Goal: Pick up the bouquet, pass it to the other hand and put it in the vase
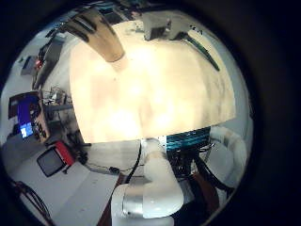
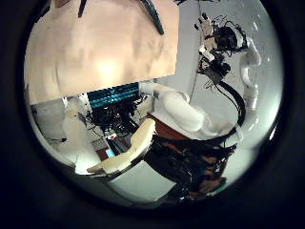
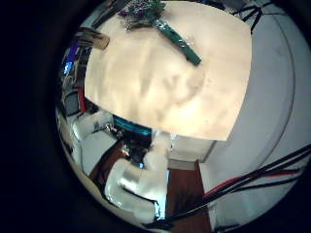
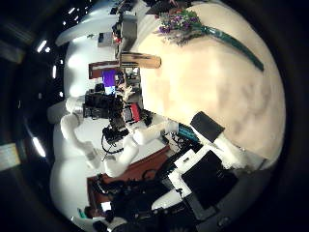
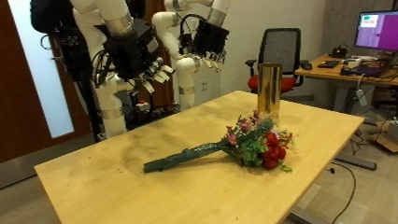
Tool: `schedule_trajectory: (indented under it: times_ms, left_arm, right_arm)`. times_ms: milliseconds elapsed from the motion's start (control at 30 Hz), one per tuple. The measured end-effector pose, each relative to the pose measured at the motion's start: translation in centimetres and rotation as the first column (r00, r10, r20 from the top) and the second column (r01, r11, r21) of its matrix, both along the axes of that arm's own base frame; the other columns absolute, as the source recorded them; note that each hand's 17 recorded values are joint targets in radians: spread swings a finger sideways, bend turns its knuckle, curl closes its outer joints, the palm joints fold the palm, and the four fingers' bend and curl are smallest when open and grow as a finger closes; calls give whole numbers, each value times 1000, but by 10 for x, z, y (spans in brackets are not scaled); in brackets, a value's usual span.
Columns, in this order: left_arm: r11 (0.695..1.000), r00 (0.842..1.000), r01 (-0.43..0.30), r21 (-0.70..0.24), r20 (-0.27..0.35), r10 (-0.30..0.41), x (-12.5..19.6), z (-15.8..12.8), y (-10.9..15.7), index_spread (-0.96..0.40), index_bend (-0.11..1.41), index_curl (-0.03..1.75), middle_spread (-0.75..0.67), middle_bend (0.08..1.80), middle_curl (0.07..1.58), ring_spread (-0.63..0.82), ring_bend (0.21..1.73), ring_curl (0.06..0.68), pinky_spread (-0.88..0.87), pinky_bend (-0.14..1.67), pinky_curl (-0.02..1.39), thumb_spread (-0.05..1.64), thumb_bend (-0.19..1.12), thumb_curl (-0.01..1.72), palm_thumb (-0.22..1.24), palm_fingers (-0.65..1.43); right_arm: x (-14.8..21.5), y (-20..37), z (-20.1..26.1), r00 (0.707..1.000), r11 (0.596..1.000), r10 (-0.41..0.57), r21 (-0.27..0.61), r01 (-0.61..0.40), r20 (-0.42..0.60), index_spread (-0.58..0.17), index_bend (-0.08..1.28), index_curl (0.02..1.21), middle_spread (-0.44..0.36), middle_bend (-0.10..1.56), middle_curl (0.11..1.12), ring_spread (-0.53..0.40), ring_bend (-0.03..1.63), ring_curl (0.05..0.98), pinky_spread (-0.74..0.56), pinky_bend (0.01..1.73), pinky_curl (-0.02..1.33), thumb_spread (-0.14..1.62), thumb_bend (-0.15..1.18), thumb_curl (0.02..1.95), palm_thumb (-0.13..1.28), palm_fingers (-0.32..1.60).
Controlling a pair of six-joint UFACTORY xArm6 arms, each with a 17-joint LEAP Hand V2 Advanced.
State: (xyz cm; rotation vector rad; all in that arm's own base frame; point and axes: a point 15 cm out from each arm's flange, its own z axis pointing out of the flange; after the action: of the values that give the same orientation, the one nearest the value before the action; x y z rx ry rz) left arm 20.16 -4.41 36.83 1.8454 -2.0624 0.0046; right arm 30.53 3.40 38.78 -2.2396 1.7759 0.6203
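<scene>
The bouquet [image 5: 255, 142] of red and pink flowers lies flat on the wooden table [image 5: 124, 191], its green wrapped stem pointing toward the arms. A tall gold vase [image 5: 269, 89] stands upright behind it, near the table's far edge. My right hand [image 5: 135, 54] hangs high above the table's near-arm end, fingers relaxed and holding nothing. My left hand [image 5: 206, 37] hovers farther back, also open and holding nothing. Both are well clear of the bouquet. The right palm views show the bouquet [image 4: 179, 21] and vase [image 4: 135, 60] far off. The left little finger side view shows the vase [image 1: 102, 38] and the stem [image 1: 199, 49].
A black office chair [image 5: 284, 51] and a desk with a monitor [image 5: 376, 28] stand beyond the table's far side. A dark door [image 5: 31, 84] is behind the arms.
</scene>
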Motion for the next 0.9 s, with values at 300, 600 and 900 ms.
schedule_trajectory:
  times_ms: [300,600,900]
  left_arm:
    - [1000,1000,-5,-3,-12,5,2,-4,0,139,183,356,395,187,274,588,349,218,556,196,306,883,-32,314,411,92]
    - [998,998,56,-11,-15,-56,12,-9,-8,139,182,354,395,188,277,578,344,216,545,197,306,891,-31,313,413,105]
    - [994,995,103,-27,11,-102,29,-10,-11,130,177,353,390,191,285,576,337,215,543,191,299,895,-31,312,415,107]
  right_arm:
    - [25,11,-13,1000,1000,1,-5,-1,-3,-238,147,258,107,213,334,196,336,263,338,279,318,1010,-24,458,795,203]
    - [66,-3,-33,996,996,-88,-22,88,-5,-185,157,258,152,248,340,192,438,275,305,253,307,1014,-23,452,790,293]
    - [120,-57,-84,978,979,-204,-4,204,-52,-106,163,261,40,274,340,-34,545,280,123,327,316,1011,-24,451,790,411]
